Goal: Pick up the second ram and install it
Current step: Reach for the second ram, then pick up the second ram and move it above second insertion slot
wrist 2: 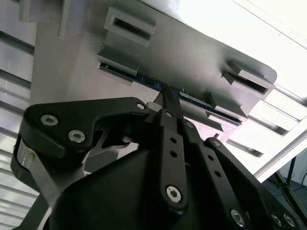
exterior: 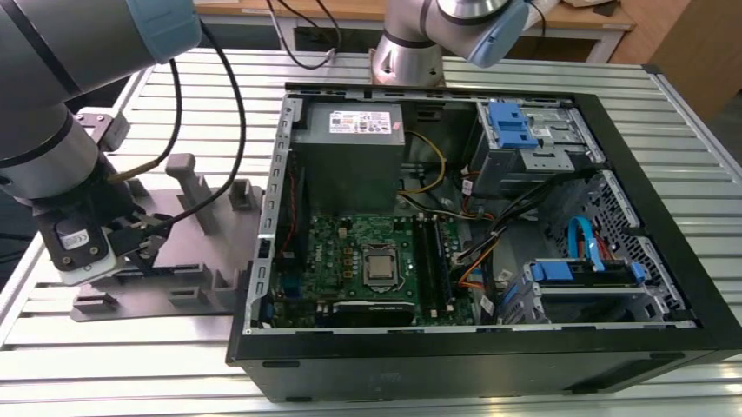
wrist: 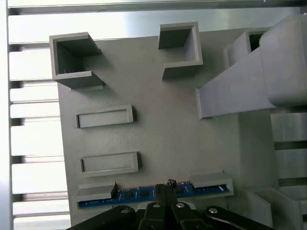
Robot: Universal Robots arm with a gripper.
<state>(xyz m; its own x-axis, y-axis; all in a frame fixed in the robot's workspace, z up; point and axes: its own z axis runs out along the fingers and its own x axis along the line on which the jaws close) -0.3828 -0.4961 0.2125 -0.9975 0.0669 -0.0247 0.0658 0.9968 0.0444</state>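
Note:
The second ram (wrist: 134,194) is a thin blue circuit strip standing on edge in two end holders of the grey fixture plate (wrist: 158,129); the second wrist view shows the ram (wrist 2: 192,97) from low down. My gripper (wrist: 168,188) is down over the strip's middle, its black fingers drawn together. In the second wrist view, the gripper (wrist 2: 165,96) meets the strip's edge. In the exterior view my gripper (exterior: 137,252) hangs over the fixture plate (exterior: 197,261) at the exterior view's left.
An open computer case (exterior: 649,252) lies at the exterior view's right of the fixture, with the green motherboard (exterior: 347,252) and its memory slots (exterior: 432,261). A second arm's base (exterior: 408,52) stands behind the case. Upright posts (exterior: 186,178) rise from the fixture.

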